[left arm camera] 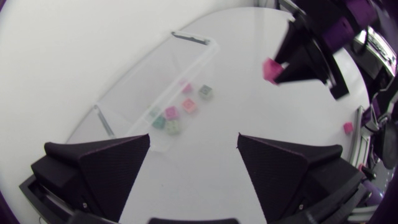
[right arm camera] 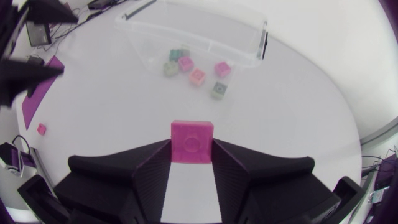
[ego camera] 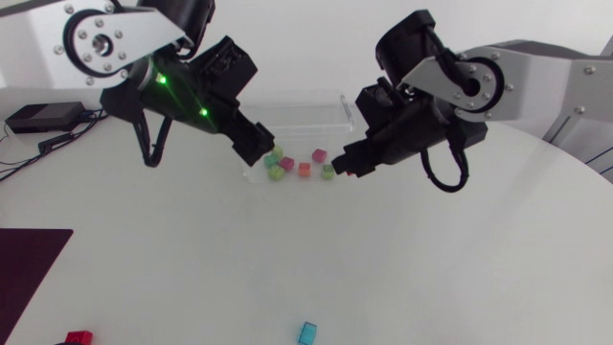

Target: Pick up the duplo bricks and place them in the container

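A clear plastic container [ego camera: 330, 113] lies at the back middle of the table, with several small duplo bricks in it, among them green [ego camera: 276, 173], orange [ego camera: 305, 170] and pink [ego camera: 318, 155]. My left gripper [ego camera: 261, 144] hangs above the container's left end, open and empty; in its wrist view the wide-spread fingers [left arm camera: 106, 158] frame the container [left arm camera: 155, 87] below. My right gripper [ego camera: 345, 165] is just right of the bricks, shut on a pink brick [right arm camera: 192, 142] held between its fingers [right arm camera: 252, 165]. From the left wrist that brick [left arm camera: 271, 70] shows at the right gripper's tip.
A blue brick [ego camera: 307, 333] lies at the table's front middle and a red brick [ego camera: 77, 337] at the front left. A dark purple mat [ego camera: 29, 268] covers the left edge. Cables and a black box [ego camera: 43, 117] sit at the back left.
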Motion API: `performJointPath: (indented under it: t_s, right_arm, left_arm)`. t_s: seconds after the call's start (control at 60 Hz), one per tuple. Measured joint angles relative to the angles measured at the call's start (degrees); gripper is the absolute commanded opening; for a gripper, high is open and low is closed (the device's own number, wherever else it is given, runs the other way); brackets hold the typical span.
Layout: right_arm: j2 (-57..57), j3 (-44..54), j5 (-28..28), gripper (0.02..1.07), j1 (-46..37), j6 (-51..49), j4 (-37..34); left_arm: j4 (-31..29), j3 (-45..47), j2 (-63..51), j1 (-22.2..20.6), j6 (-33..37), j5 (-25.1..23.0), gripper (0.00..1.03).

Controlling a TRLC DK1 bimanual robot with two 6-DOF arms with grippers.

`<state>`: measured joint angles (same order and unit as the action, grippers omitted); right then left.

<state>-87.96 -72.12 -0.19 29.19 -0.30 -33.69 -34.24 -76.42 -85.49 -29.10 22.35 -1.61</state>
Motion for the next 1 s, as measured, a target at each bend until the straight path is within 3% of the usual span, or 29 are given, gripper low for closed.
performJointPath:
  t_s: [0.417,0.8,0.85,0.95,1.0]
  right_arm:
    - [-6.2,-7.0,-0.9,0.37,-3.9,-0.2,11.6]
    - [-18.3,-18.2,-1.5,0.39,-4.2,-0.2,15.7]
    - [-19.8,-19.5,-1.5,0.49,-4.3,-0.2,15.8]
    - [-22.7,-22.2,-1.5,1.01,-4.9,-0.2,15.9]
    - [-23.9,-23.0,-1.6,1.03,-5.4,-0.2,15.9]
  left_arm:
    - [0.9,21.3,8.8,-5.6,12.7,-10.4,0.99]
    - [4.7,28.1,8.9,-11.1,18.5,-13.6,0.99]
    - [5.0,28.7,8.9,-11.2,18.9,-14.3,0.98]
    - [5.4,29.7,8.8,-11.2,20.0,-15.1,0.98]
    - [5.5,30.1,8.7,-11.3,20.2,-15.4,0.98]
